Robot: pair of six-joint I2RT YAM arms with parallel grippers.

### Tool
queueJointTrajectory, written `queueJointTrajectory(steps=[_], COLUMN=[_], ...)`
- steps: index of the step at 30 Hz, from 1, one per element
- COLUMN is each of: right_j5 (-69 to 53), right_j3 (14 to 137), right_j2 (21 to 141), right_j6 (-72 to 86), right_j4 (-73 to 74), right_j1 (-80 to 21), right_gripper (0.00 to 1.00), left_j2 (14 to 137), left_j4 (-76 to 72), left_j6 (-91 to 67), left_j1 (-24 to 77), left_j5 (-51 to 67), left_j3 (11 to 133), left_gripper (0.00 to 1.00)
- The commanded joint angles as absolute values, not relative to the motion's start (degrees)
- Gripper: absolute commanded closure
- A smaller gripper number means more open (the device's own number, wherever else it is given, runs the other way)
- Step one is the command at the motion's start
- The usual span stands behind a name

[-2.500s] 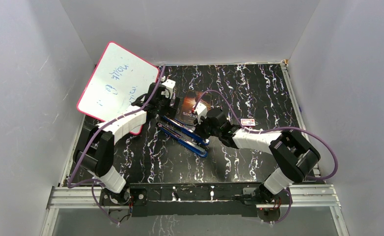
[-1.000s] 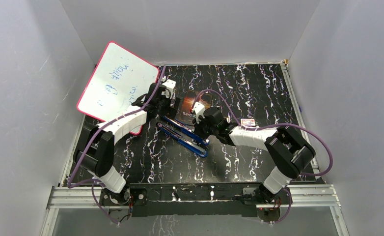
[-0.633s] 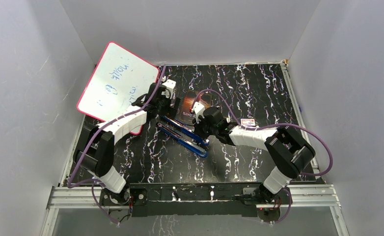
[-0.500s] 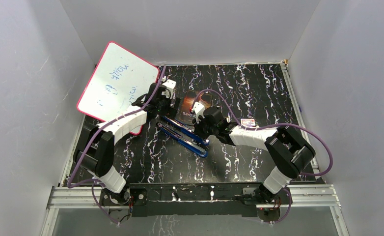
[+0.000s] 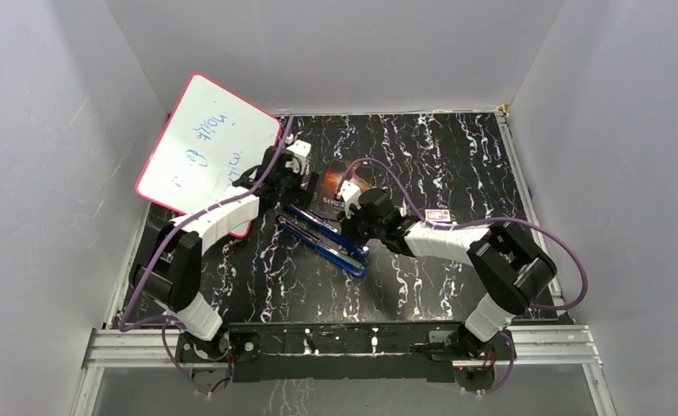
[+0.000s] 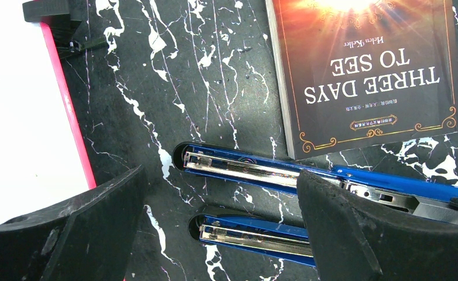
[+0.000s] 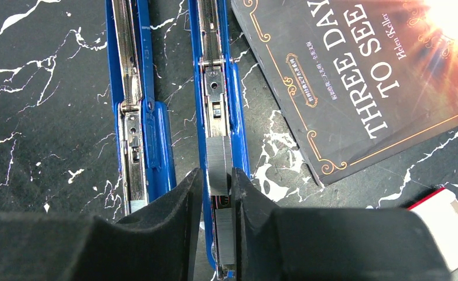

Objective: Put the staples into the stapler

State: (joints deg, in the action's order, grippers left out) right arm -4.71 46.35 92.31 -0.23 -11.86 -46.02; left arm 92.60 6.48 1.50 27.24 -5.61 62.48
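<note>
Holding: right gripper (image 7: 217, 175) fingers sit close on both sides of the staples (image 7: 219, 167); pinching or slack, I cannot tell.
Staples: lying in the open stapler (image 7: 237, 146) channel, book (image 7: 355, 76) at 2 o'clock.
Left gripper (image 6: 221, 181): spread wide, empty, above the stapler's other end.
Feel: light, stiff, brittle strip, likely slippery; take its long sides mid-length, gently, keeping it level.

The left arm (image 5: 223, 217) and the right arm (image 5: 453, 243) each wear glossy white shells between bulky black joint housings, with a thin purple cable (image 5: 584, 279) looping alongside, a small white block (image 5: 298, 149) at the wrist, and thick, matte black fingers (image 6: 361, 234) with rounded, slightly scuffed edges.
</note>
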Motion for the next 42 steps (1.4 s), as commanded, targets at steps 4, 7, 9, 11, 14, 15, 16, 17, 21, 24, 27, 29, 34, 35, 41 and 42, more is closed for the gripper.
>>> queueJointTrajectory(steps=[4, 7, 9, 11, 14, 15, 16, 17, 21, 24, 27, 29, 34, 35, 41, 42], right_j5=[-5.00, -4.72, -4.41, -3.72, -2.17, -1.73, -1.37, -1.24, -0.91, -0.80, -0.74, -0.70, -1.16, -1.18, -2.30, -2.89], right_j3=[47.11, 47.11, 47.11, 47.11, 47.11, 47.18, 47.19, 47.26, 47.33, 47.35, 47.33, 47.37, 47.37, 47.29, 47.21, 47.00], right_j2=[89.69, 89.96, 90.10, 90.26, 90.48, 90.44, 90.56, 90.55, 90.68, 90.53, 90.44, 90.37, 90.47, 90.55, 91.06, 91.03], right_j6=[0.00, 0.00, 0.00, 0.08, 0.37, 0.43, 0.52, 0.60, 0.77, 0.86, 0.96, 0.96, 1.04, 1.12, 2.62, 3.35], right_j4=[-13.43, -13.44, -13.46, -13.45, -13.32, -13.28, -13.13, -12.92, -12.75, -12.62, -12.64, -12.59, -12.72, -12.79, -13.37, -13.55], right_j1=[-46.32, -46.31, -46.30, -46.31, -46.32, -46.32, -46.32, -46.32, -46.31, -46.34, -46.37, -46.30, -46.24, -46.28, -45.85, -45.57], right_gripper=[0.67, 0.67, 0.68, 0.71, 0.73, 0.73, 0.72, 0.72, 0.69, 0.69, 0.69, 0.70, 0.70, 0.70, 0.68, 0.68], left_j2=[91.68, 91.72, 91.72, 91.68, 91.76, 91.76, 91.76, 91.76, 91.76, 91.78, 91.76, 91.76, 91.76, 91.76, 91.76, 91.76], left_j4=[6.66, 6.68, 6.68, 6.68, 6.59, 6.59, 6.59, 6.61, 6.59, 6.50, 6.50, 6.48, 6.48, 6.50, 6.50, 6.50], left_j6=[1.90, 1.93, 1.93, 1.86, 1.86, 1.92, 1.93, 1.92, 1.91, 1.93, 1.93, 1.93, 1.91, 1.91, 1.93, 1.92], left_j1=[27.59, 27.55, 27.60, 27.59, 27.60, 27.60, 27.60, 27.60, 27.60, 27.55, 27.60, 27.60, 27.58, 27.59, 27.63, 27.60], left_j5=[-6.45, -6.48, -6.46, -6.42, -6.38, -6.37, -6.36, -6.40, -6.28, -6.26, -6.19, -6.11, -6.11, -6.15, -6.23, -6.24], left_j3=[62.38, 62.32, 62.37, 62.36, 62.32, 62.31, 62.31, 62.34, 62.31, 62.40, 62.40, 62.40, 62.32, 62.32, 62.31, 62.33], left_gripper=[0.03, 0.03, 0.03, 0.03, 0.03, 0.03, 0.03, 0.03, 0.03, 0.03, 0.03, 0.03, 0.03, 0.03, 0.03, 0.03])
